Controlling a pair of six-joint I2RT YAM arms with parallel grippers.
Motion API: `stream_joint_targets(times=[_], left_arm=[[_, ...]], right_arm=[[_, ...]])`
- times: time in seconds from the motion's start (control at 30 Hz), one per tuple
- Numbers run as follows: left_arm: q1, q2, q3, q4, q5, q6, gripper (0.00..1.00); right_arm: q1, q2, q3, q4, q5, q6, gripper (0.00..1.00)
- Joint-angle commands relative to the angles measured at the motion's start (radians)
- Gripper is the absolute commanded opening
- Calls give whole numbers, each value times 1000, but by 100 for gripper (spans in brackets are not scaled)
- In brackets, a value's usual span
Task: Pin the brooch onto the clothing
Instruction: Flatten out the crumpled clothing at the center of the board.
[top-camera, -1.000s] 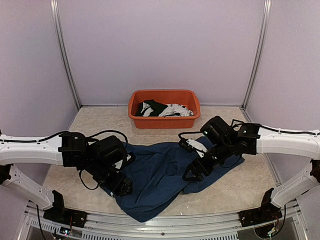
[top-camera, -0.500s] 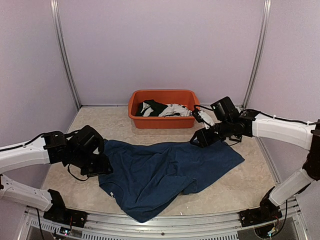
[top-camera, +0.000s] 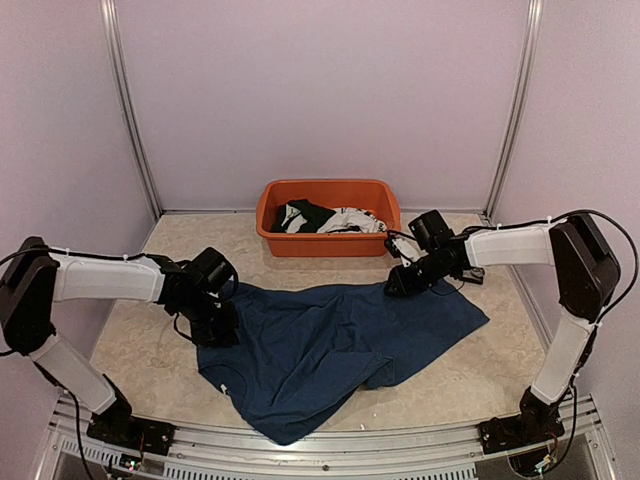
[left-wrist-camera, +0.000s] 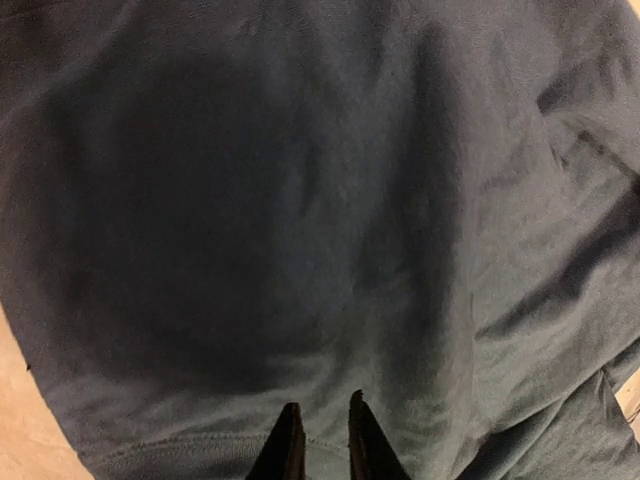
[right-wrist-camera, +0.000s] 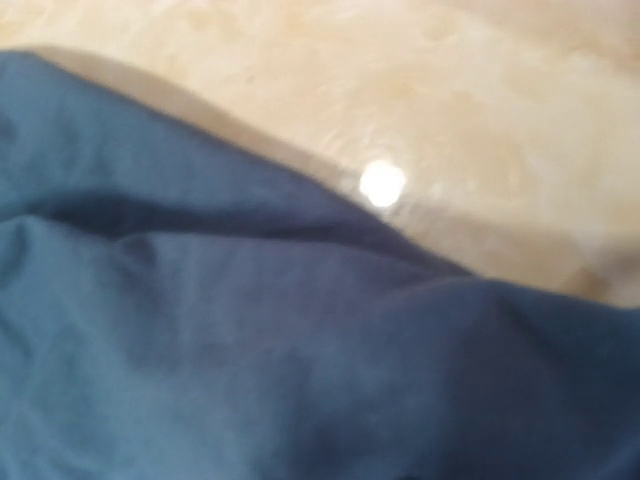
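Clothing: the navy T-shirt lies rumpled on the worktop, across the middle, between the two arms and on the near side of the orange tub. It is apart from the tub. One lobe of fabric reaches toward the near edge; another runs out to the right.

Tub: it stands at the far side of the worktop and holds black and white garments.

Left gripper: low at the shirt's left edge. In the wrist view its two dark fingertips stand almost together, with only a narrow slit between them, right at a stitched hem. We cannot tell whether any cloth is caught in that slit.

Right gripper: low at the shirt's far edge, just right of the tub's front corner. Its wrist view shows only blurred blue fabric, bare worktop and a bright glare spot, and no fingers. We cannot tell whether this gripper is spread or pressed together.
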Motion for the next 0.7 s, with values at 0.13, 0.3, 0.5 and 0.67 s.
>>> stream_joint_targets(times=[0.13, 0.3, 0.5, 0.67], left_arm=[[88, 225, 153, -60, -12, 87, 0], [179, 290, 225, -114, -44, 143, 0], [296, 399, 346, -128, -13, 216, 0], [348, 553, 526, -185, -35, 300, 0]], right_arm=[[-23, 17, 29, 9, 36, -9, 32], [-26, -1, -20, 8, 63, -6, 33], [-39, -49, -77, 27, 57, -6, 35], [-46, -85, -104, 26, 41, -5, 35]])
